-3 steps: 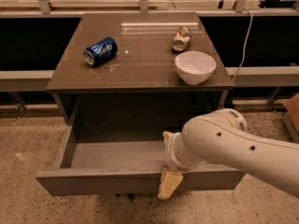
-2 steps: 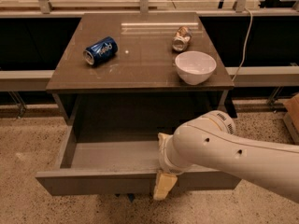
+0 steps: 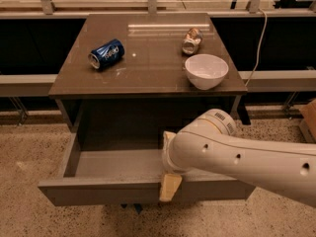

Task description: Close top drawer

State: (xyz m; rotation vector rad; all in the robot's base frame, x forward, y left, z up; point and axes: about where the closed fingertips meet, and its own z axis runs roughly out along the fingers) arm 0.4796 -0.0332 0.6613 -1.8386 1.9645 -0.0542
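Note:
The top drawer [image 3: 98,191] is pulled far out of the cabinet; its flat grey-brown front panel faces me and its grey floor [image 3: 116,163] is bare. My gripper [image 3: 168,186] hangs at the end of the white arm [image 3: 247,157], at the middle of the drawer's front panel. One tan finger [image 3: 169,187] lies against the top edge of the panel and hangs down over its front.
On the cabinet top [image 3: 148,73] lie a blue soda can [image 3: 105,54] on its side, a crushed can [image 3: 191,40] and a white bowl [image 3: 206,70]. A cable [image 3: 259,38] hangs at the right. A cardboard box [image 3: 308,120] stands at the far right.
The arm and gripper have shifted slightly left along the drawer's front panel. The drawer stands as far open as before.

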